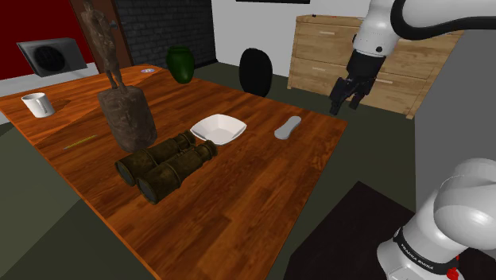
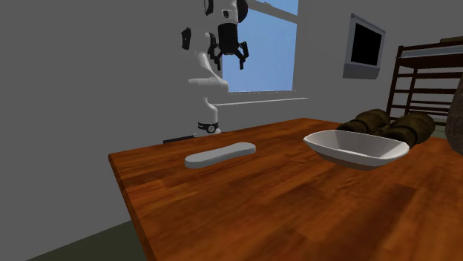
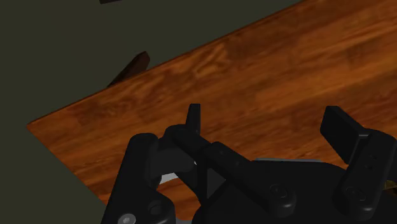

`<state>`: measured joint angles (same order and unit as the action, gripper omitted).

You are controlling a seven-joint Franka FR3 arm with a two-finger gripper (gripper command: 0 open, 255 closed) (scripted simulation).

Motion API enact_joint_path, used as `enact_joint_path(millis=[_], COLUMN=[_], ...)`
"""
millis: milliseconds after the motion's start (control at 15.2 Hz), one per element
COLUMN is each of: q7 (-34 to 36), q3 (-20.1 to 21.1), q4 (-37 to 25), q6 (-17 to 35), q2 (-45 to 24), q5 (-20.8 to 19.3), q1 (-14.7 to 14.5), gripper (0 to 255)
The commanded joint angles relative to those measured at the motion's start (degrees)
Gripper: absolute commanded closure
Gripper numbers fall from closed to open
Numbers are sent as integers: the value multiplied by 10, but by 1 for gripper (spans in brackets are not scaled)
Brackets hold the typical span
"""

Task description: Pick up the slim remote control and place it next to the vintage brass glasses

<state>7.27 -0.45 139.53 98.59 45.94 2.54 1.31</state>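
The slim remote (image 1: pixel 288 126) is a pale grey bar lying flat on the wooden table (image 1: pixel 238 199), just right of a white bowl in the shoulder view. The glasses are dark, brass-toned binoculars (image 1: pixel 165 163) lying further left, past the bowl. My black gripper (image 1: pixel 350 99) hangs open in the air, above and to the right of the remote, near the table's edge. The second exterior view has the remote (image 2: pixel 220 155) near the table's front, the binoculars (image 2: pixel 386 126) behind the bowl, and the gripper (image 2: pixel 228 55) high up. In the wrist view the gripper (image 3: pixel 267 127) holds nothing, its fingers apart over bare wood.
A white bowl (image 1: pixel 218 129) sits between remote and binoculars. A tall dark wooden statue (image 1: pixel 119 95) stands right behind the binoculars. A green vase (image 1: pixel 180 64) and a white mug (image 1: pixel 36 103) are at the far side. A wooden dresser (image 1: pixel 342 48) stands behind the arm.
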Motion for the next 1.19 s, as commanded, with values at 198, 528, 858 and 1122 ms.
enact_joint_path(millis=[198,528,858,1122], q7=[57,150,242,314], q3=[17,38,49,49], q4=[-12,-47,-97,-146], q6=[49,119,173,204], q2=[-64,-175,-287,-373], q5=[8,12,6,-3], q1=[17,47,74,93], gripper=[0,0,0,0])
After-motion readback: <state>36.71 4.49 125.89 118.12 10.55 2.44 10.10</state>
